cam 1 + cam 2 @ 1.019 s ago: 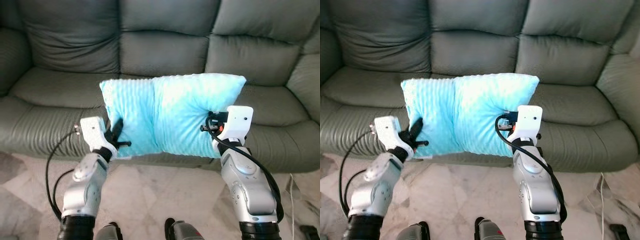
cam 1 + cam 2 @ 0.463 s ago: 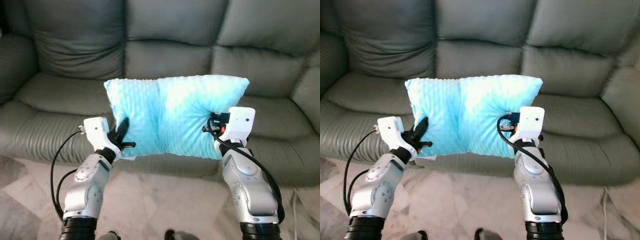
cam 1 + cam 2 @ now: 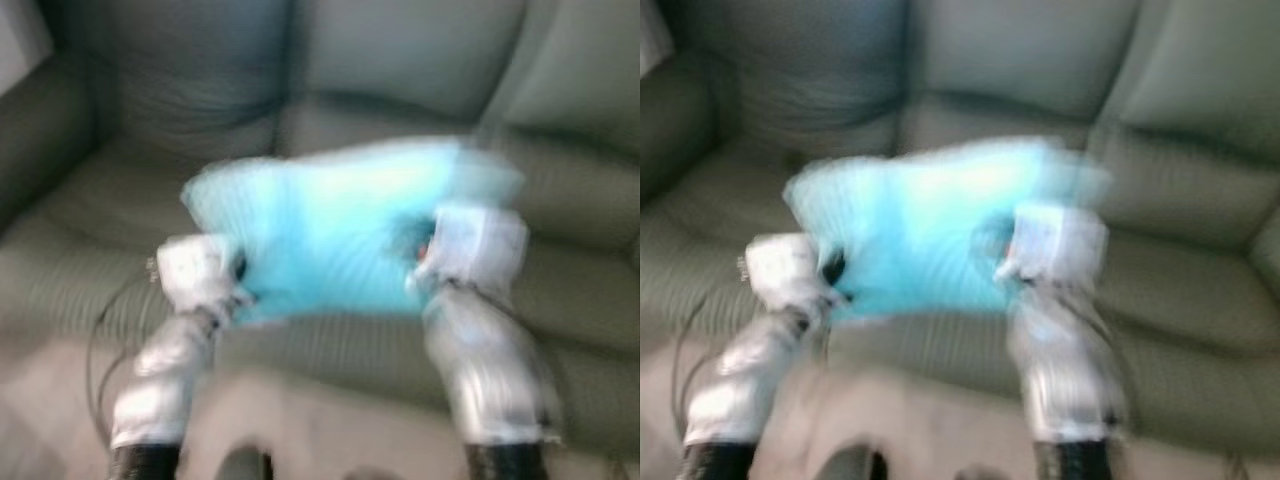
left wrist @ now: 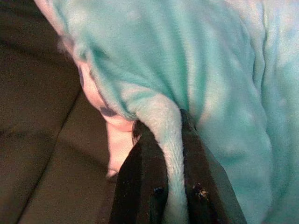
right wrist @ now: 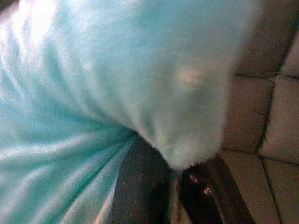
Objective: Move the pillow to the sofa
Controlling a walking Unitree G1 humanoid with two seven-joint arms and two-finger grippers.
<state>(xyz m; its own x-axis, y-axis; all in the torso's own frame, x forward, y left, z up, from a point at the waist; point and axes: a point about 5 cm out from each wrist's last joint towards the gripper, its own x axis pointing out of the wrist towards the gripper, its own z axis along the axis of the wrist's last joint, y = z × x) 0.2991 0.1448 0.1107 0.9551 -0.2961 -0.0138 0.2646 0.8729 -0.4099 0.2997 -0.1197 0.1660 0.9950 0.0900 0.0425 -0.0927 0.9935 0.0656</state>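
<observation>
A light blue fluffy pillow hangs in the air between my two arms, in front of a grey-green leather sofa. The head views are blurred. My left gripper is shut on a fold at the pillow's left lower edge. My right gripper is shut on the pillow's right side. A white label hangs from the pillow beside the left fingers. The pillow hovers above the sofa's seat cushions, not touching them.
The sofa's backrest and seat span the whole width ahead. A pale marbled floor lies between me and the sofa's front edge. A black cable loops off my left arm.
The whole picture has shifted and blurred, so the camera moved closer to the sofa. Both grippers keep their hold on the pillow.
</observation>
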